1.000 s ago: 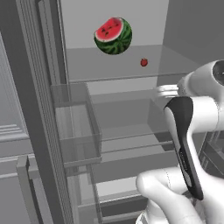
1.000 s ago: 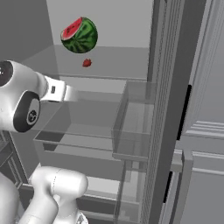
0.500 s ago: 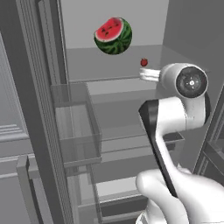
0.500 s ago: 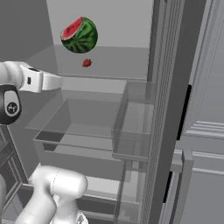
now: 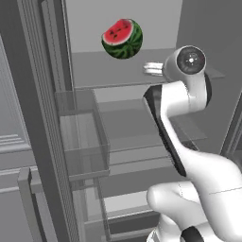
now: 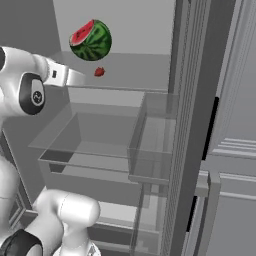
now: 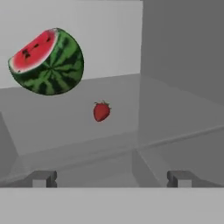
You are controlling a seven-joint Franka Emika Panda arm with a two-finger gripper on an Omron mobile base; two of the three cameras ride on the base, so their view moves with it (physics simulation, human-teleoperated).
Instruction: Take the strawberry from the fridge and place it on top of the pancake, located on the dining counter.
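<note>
The fridge [image 5: 42,118] stands open, its pale interior crossed by glass shelves. On the upper shelf the tiny red strawberry [image 6: 99,72] [image 7: 101,111] lies just below and right of a watermelon piece [image 6: 91,40] [image 7: 47,61] [image 5: 122,38]. My gripper [image 6: 75,77] [image 5: 152,69] [image 7: 111,179] is level with that shelf and points at the strawberry from a short way in front, without touching it. Its jaws are open with nothing between them. In the left base view the hand hides the strawberry. The pancake and the dining counter are out of view.
A clear door bin [image 6: 152,150] [image 5: 82,137] juts out at mid height beside the shelves. A lower glass shelf [image 6: 95,145] lies under the gripper. The fridge's side wall [image 7: 183,48] rises right of the strawberry. A panelled cabinet [image 6: 235,165] stands to the right.
The arm has swung upward and the hand has risen to the upper shelf, moving closer to the strawberry. The hand now covers the strawberry in the left base view. The jaws stayed open.
</note>
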